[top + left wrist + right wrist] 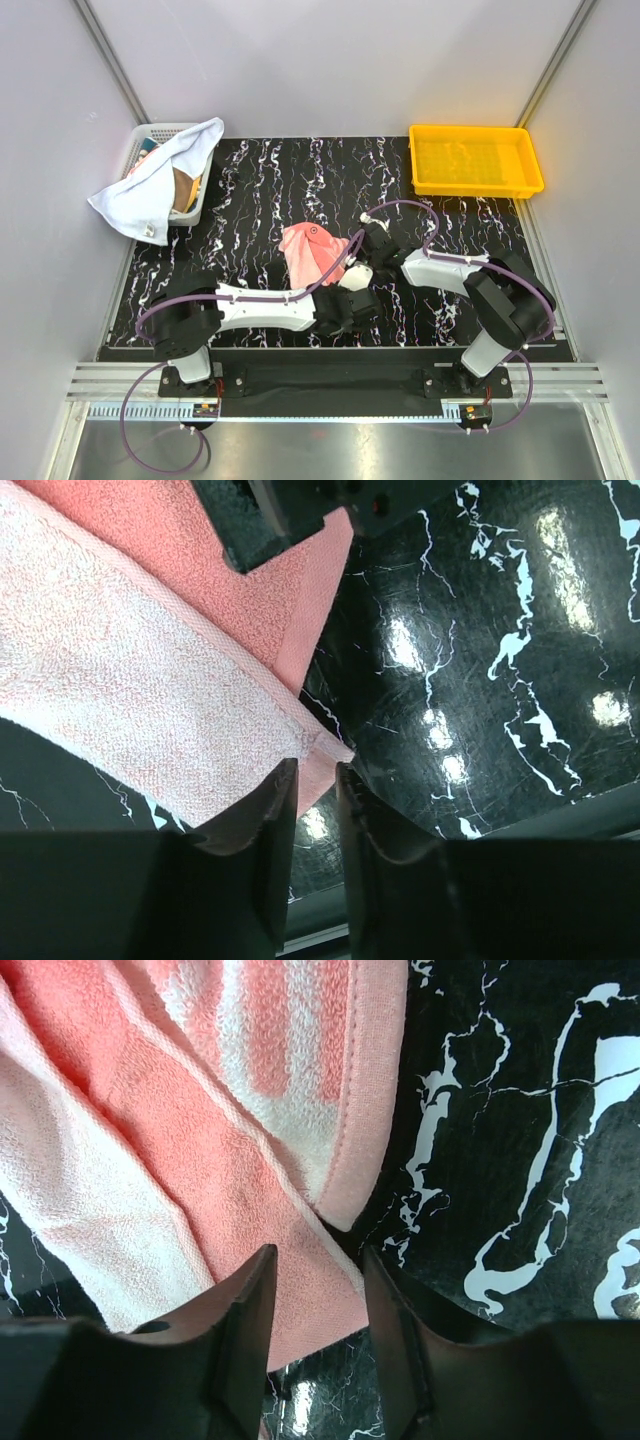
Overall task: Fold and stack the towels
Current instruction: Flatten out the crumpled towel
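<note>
A pink towel (310,252) lies bunched on the black marble table (260,190), near the middle. My left gripper (342,296) is at its near right corner. In the left wrist view the towel's corner (318,762) lies between the fingertips of the left gripper (317,772), whose jaws stand a narrow gap apart. My right gripper (363,250) is at the towel's right edge. In the right wrist view the right gripper (320,1260) is open, with a pink fold (300,1290) between its jaws. A white towel (155,185) hangs over the basket, with a brown towel (184,190) under it.
The white mesh basket (150,135) stands at the back left corner. A yellow plastic tray (475,160) sits at the back right. The right gripper's black body shows at the top of the left wrist view (290,510). Grey walls close in both sides.
</note>
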You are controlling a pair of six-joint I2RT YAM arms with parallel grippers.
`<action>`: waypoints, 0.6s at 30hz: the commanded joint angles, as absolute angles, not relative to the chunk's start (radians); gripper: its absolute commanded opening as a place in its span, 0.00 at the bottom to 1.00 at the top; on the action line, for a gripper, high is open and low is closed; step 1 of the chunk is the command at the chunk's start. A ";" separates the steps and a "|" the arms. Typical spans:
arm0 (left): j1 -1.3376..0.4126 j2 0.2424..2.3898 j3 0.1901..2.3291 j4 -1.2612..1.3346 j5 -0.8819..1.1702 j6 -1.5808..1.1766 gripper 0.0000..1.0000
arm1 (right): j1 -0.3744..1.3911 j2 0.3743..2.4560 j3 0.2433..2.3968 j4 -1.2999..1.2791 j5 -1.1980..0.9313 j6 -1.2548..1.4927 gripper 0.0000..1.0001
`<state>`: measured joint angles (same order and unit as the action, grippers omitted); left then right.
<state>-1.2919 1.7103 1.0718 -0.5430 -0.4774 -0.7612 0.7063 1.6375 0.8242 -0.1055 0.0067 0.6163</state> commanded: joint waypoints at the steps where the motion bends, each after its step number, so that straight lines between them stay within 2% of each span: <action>1: -1.295 1.698 1.068 -0.520 -0.525 -0.782 0.23 | 0.718 1.657 0.813 -0.100 0.009 0.637 0.46; 3: -1.295 1.690 1.057 -0.515 -0.525 -0.784 0.20 | 0.718 1.655 0.811 -0.101 0.009 0.637 0.45; 4: -1.295 1.687 1.055 -0.505 -0.509 -0.772 0.28 | 0.718 1.655 0.810 -0.100 0.008 0.638 0.45; 5: -1.295 1.686 1.057 -0.502 -0.503 -0.769 0.47 | 0.716 1.654 0.808 -0.100 0.006 0.640 0.45; 8: -1.299 1.703 1.065 -0.491 -0.495 -0.764 0.53 | 0.718 1.655 0.807 -0.098 0.005 0.638 0.46; 12: -1.299 1.753 1.092 -0.517 -0.525 -0.775 0.52 | 0.716 1.651 0.799 -0.091 0.002 0.641 0.46; 15: -1.299 1.758 1.083 -0.511 -0.531 -0.776 0.47 | 0.718 1.646 0.795 -0.089 0.002 0.641 0.46; 16: -1.299 1.766 1.083 -0.511 -0.537 -0.775 0.41 | 0.718 1.646 0.792 -0.089 0.002 0.643 0.46; 18: -1.299 1.769 1.078 -0.514 -0.545 -0.782 0.37 | 0.718 1.644 0.790 -0.087 0.002 0.643 0.46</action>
